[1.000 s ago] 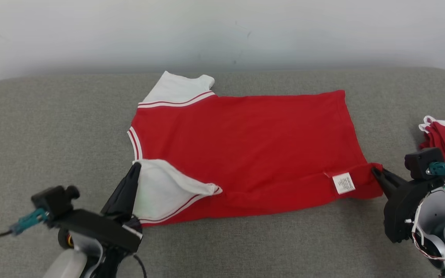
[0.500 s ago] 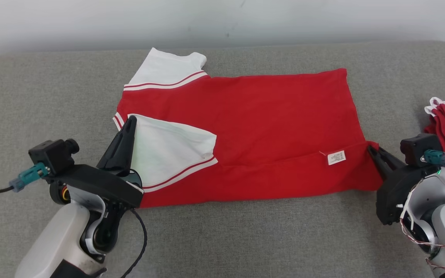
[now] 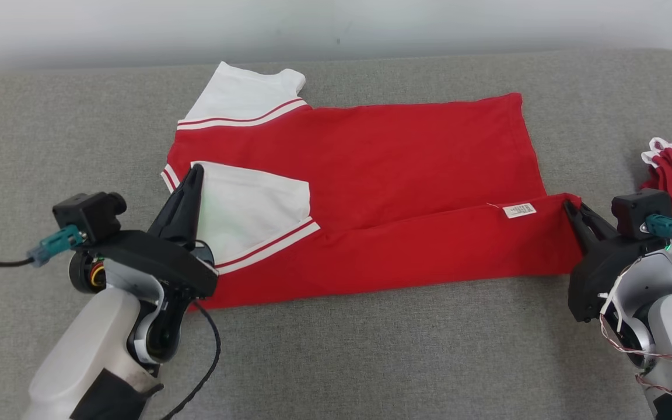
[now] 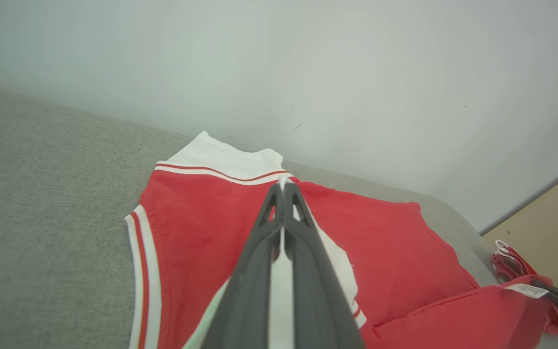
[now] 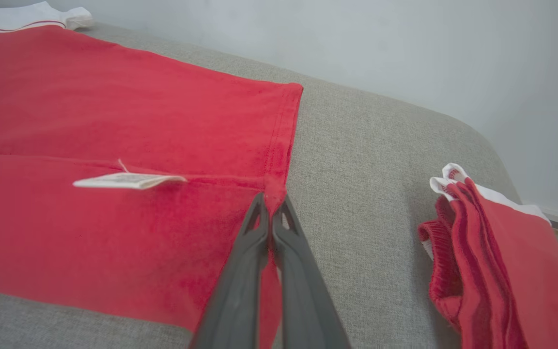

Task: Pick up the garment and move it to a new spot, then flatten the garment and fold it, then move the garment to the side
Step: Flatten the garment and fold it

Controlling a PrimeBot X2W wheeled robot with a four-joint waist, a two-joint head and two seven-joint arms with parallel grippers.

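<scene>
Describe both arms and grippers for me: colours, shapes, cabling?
The left gripper and right gripper have long, tapered dark fingers on black mounts; forearms are pale. Each carries a black camera block with a teal plug. A black cable trails the left; thin red-and-white wires the right.

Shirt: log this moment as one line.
stage: first fold | left gripper: shut on sleeve | right gripper: shut on hem corner | shirt: near edge folded over
</scene>
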